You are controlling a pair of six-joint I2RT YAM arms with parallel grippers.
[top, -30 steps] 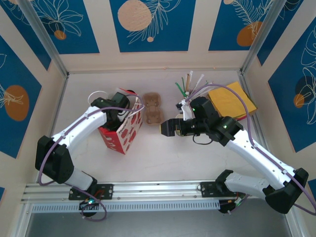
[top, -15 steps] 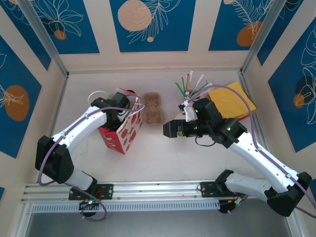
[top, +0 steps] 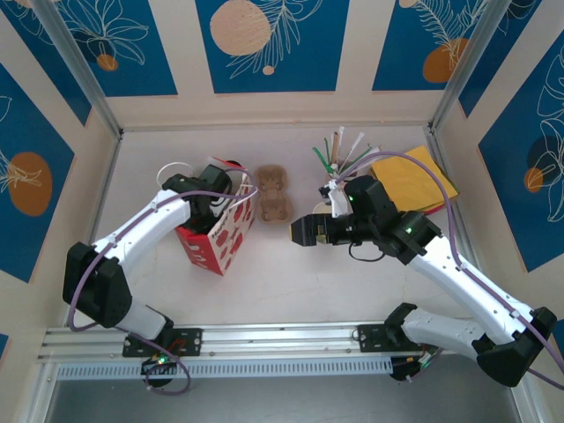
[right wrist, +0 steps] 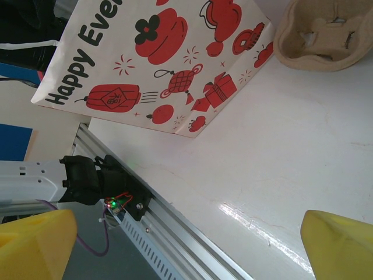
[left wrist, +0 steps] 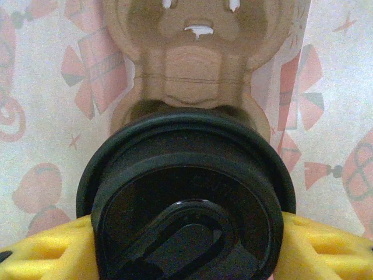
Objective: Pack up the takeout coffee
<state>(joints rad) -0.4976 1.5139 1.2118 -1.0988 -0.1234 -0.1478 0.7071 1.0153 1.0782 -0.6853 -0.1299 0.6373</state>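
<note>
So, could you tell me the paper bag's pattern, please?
The paper bag is white with red lanterns and gifts, black lettering; best in the right wrist view.

Top view above, behind arms [top: 141, 229], left wrist tight on round black plastic lid [left wrist: 186, 198], right wrist high, sharing red-printed paper bag [right wrist: 169, 64] with top

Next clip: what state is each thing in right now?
takeout coffee: lidded, gripped inside the gift bag.
left pincer: shut on the takeout coffee.
right pincer: open, empty.
gift bag: standing, top open.
carrier in bag: visible socket empty.
carrier on table: empty.
</note>
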